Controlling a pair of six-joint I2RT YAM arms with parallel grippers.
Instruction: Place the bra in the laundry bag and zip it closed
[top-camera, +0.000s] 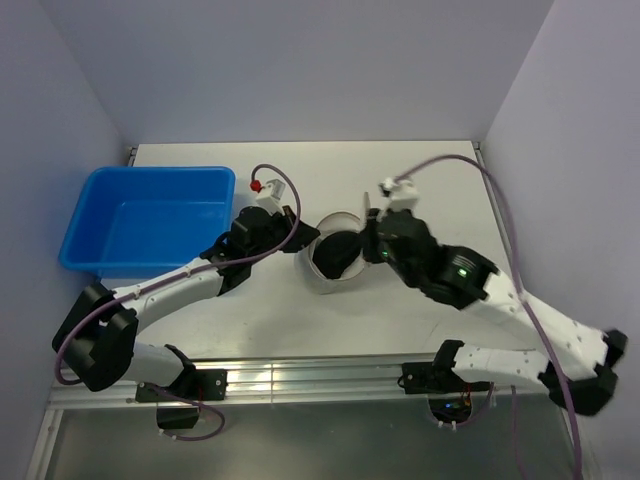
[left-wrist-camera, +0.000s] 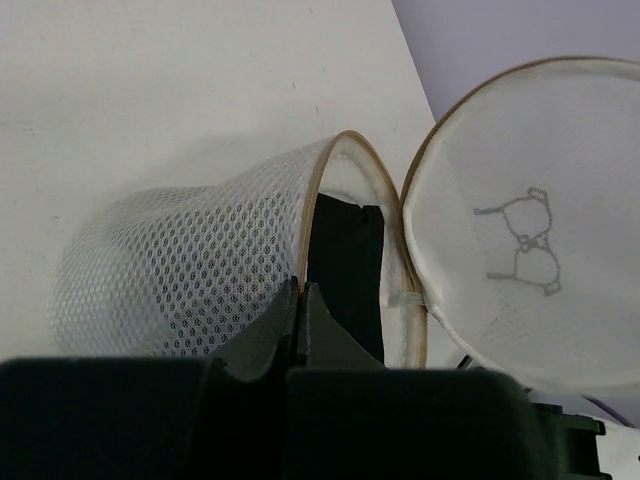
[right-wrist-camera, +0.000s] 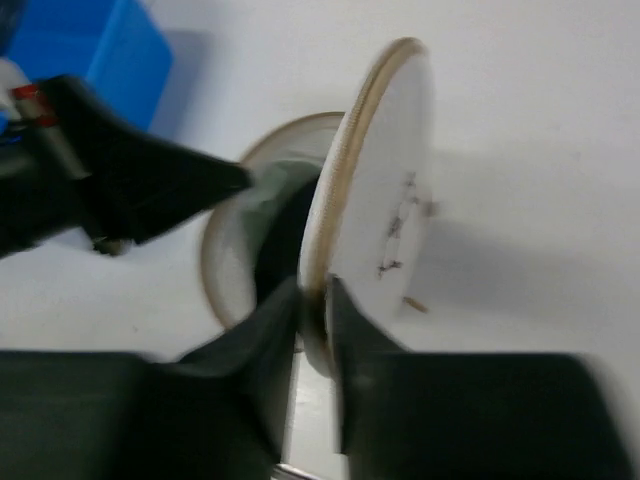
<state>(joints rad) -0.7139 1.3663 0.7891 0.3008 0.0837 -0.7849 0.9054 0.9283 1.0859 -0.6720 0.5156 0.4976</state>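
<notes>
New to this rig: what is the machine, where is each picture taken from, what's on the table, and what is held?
Two robot arms, each ending in a two-finger gripper, are bolted to a white table. One picture looks down from above; the other two come from wrist cameras. On the table are a big blue plastic tub and a small round white mesh laundry bag with a tan rim, its open mouth facing up, with something dark inside. The left gripper pinches the bag's rim. The right gripper straddles the edge of the bag's round white lid; blur hides whether it grips.
</notes>
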